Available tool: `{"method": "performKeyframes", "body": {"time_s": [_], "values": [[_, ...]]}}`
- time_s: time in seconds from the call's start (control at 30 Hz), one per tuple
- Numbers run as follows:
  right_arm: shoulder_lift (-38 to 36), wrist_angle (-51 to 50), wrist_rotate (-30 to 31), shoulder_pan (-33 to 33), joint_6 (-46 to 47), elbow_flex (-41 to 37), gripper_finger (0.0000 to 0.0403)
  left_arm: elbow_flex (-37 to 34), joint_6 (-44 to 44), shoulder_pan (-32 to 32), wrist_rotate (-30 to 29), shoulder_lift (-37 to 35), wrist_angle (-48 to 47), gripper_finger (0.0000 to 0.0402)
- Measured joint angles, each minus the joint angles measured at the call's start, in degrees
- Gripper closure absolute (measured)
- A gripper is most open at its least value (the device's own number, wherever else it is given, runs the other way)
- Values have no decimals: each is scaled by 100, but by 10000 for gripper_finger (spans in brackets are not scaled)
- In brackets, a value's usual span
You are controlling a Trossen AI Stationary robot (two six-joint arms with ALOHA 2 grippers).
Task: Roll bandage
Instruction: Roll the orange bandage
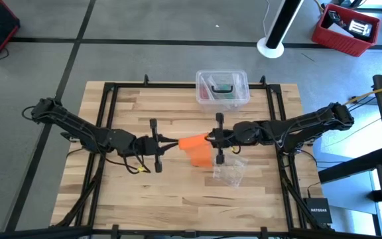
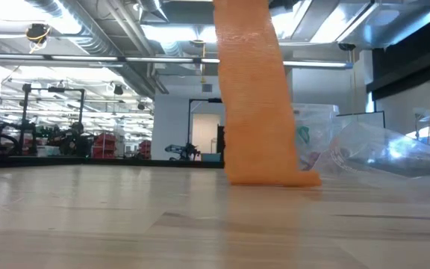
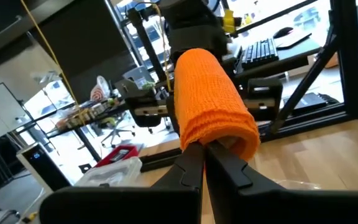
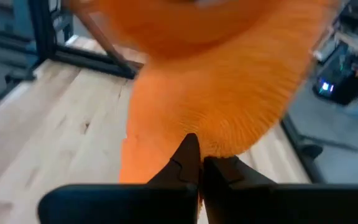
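High view: our orange bandage [image 1: 196, 145] hangs mid-table between our two grippers, its loose tail touching the wood beside a clear plastic bag [image 1: 229, 170]. Our left gripper [image 1: 170, 144] pinches one end, our right gripper [image 1: 209, 138] the other. A plastic box [image 1: 222, 89] sits behind.

The bandage [image 3: 210, 99] is matt, coarse-knit orange cloth with a fuzzy edge. The tabletop [image 1: 111, 192] is pale, smooth planked wood. A clear plastic box [image 1: 222, 87] looks glossy.
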Motion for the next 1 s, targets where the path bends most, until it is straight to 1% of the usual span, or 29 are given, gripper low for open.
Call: {"method": "performKeyframes", "body": {"time_s": [0.07,0.13,0.23,0.4,0.53,0.63,0.77,0.87,1.0], "values": [[0,-8,93,-38,379,0,390,0,-8,0,0,0,-37,402],[-10,-67,129,-84,747,0,368,0,-24,0,-2,0,-86,401],[-46,-286,99,-89,1104,0,314,0,-20,-13,-2,0,-86,402],[-149,-607,83,-69,1140,0,217,0,-14,-13,-46,-24,-82,401],[-516,-1246,85,-71,1258,0,167,0,-25,-13,-48,-39,-86,402],[-928,-1742,85,-71,1266,0,146,0,-29,-11,-50,-39,-103,402],[-1475,-1972,85,-71,1260,0,137,0,-110,-8,-50,-42,-262,402],[-1663,-1681,-5,-67,1260,0,137,0,-201,-4,-50,-42,-391,402],[-1548,-1067,-229,-67,1091,2,137,0,-226,-6,-42,-42,-427,402]]}}
